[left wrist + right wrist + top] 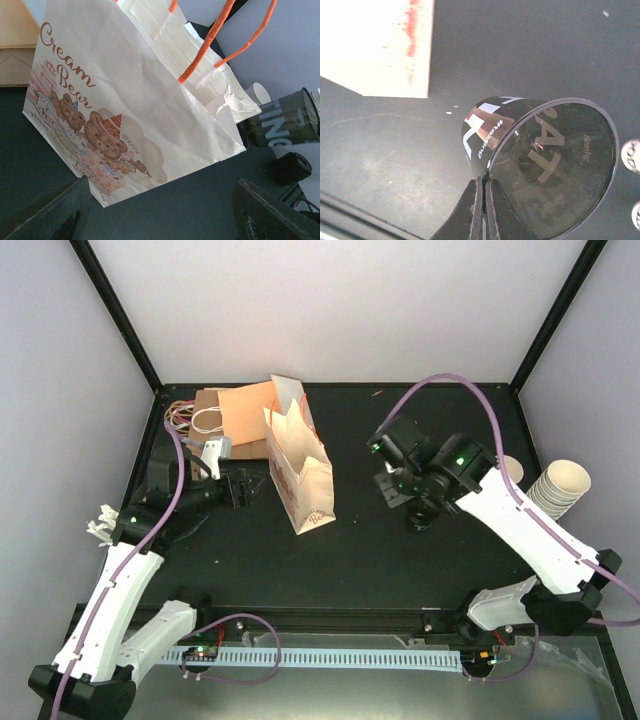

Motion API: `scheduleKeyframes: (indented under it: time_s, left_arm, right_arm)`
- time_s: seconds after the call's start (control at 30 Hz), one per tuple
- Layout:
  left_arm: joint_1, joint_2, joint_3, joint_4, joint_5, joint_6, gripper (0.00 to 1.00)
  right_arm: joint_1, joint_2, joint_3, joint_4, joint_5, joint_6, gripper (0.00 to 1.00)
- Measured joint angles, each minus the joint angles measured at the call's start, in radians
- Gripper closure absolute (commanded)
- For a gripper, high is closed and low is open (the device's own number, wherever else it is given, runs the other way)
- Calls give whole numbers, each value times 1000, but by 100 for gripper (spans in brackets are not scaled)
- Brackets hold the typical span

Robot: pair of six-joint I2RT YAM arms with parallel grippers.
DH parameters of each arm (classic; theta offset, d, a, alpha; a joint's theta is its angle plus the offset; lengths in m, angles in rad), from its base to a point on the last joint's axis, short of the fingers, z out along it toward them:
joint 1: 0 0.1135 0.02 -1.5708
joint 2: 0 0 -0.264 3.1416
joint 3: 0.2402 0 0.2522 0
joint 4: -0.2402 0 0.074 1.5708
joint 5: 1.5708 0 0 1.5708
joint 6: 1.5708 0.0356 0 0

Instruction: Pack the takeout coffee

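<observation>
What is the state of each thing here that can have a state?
Cream Bear paper bag: upright, mouth open.
dark cup: upright, lidless, rim pinched.
right gripper: shut on dark cup.
left gripper: open, empty.
flat paper bags: lying down behind the upright bag.
cream cup stack: nested.

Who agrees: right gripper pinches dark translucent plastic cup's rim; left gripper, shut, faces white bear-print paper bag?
No: left gripper is open, fingers wide apart in left wrist view. Rest holds: right gripper pinches the dark translucent cup by its rim; left faces the white bear-print paper bag.
</observation>
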Motion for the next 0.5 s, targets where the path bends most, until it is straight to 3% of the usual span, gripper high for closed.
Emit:
scheduleKeyframes:
  time_s: [0.2,0.5]
  left_arm:
    - [0,0,3,-5,-5,1,20]
    - [0,-1,7,-24,-19,16,20]
  right_arm:
    - [207,65,27,7,-19,-41,99]
    - [450,103,-124,70,-26,-72,98]
